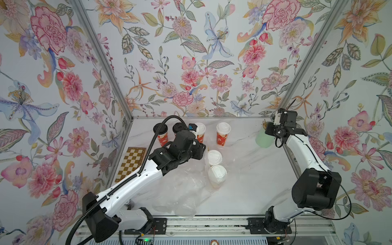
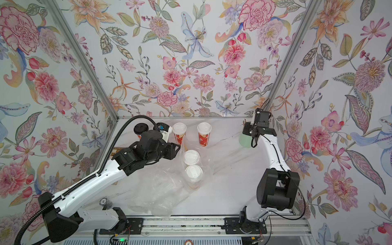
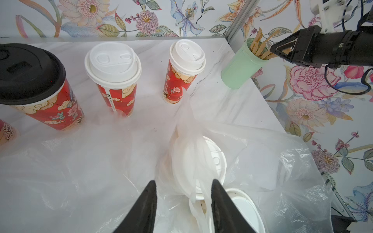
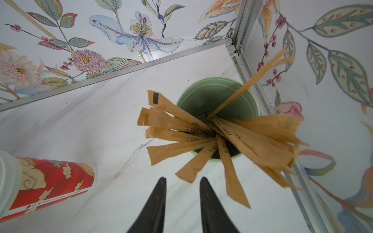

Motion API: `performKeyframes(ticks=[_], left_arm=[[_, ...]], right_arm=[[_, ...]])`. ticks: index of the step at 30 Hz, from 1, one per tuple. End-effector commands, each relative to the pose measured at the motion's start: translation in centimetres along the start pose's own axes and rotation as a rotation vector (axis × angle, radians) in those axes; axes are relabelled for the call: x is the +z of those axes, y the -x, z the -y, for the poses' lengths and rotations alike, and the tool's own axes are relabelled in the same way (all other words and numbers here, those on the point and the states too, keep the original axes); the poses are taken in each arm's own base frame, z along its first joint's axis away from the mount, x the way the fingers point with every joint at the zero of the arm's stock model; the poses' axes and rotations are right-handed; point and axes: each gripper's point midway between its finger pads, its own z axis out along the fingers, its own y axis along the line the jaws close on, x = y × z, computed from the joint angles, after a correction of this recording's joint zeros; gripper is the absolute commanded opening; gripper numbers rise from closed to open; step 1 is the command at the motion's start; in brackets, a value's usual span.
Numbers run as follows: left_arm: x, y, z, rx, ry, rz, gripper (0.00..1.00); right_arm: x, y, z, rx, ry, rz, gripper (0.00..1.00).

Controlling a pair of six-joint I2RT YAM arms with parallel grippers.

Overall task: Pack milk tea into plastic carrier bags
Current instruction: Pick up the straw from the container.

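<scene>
Left gripper (image 3: 183,181), fingers parted, straddles the handle (image 3: 194,194) of the mid-table bag (image 1: 206,169) already holding two white-lidded cups (image 1: 214,157), probably to gather it for lifting, while right gripper (image 4: 183,178), parted and empty, hovers over the stick cup (image 4: 214,96); four cups (image 1: 223,129) stand unpacked at the back.

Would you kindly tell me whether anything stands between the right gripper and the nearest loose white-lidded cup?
Nothing visible does: the right gripper hovers over the mint-green cup of paper-wrapped sticks, and only bare table lies between it and that white-lidded cup.
</scene>
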Motion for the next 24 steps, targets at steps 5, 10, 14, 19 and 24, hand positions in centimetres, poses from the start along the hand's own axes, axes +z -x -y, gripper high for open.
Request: performKeyframes(ticks=[5,10,14,19,24], left_arm=[[-0.1,0.1,0.6,0.028,-0.028,0.01,0.46],[0.0,0.1,0.5,0.033,-0.019,0.007,0.47],[0.1,0.1,0.5,0.03,-0.017,0.005,0.47],[0.3,0.2,0.6,0.035,-0.017,0.0,0.47],[0.4,0.3,0.7,0.035,-0.016,-0.001,0.47]], right_arm=[[1.7,1.7,0.6,-0.046,-0.037,0.028,0.32],[3.3,2.0,1.4,-0.078,-0.092,0.018,0.31],[4.0,2.3,1.9,-0.109,-0.141,0.031,0.28],[5.0,2.5,2.2,-0.134,-0.174,0.039,0.21],[4.3,3.4,1.7,-0.176,-0.209,0.075,0.12]])
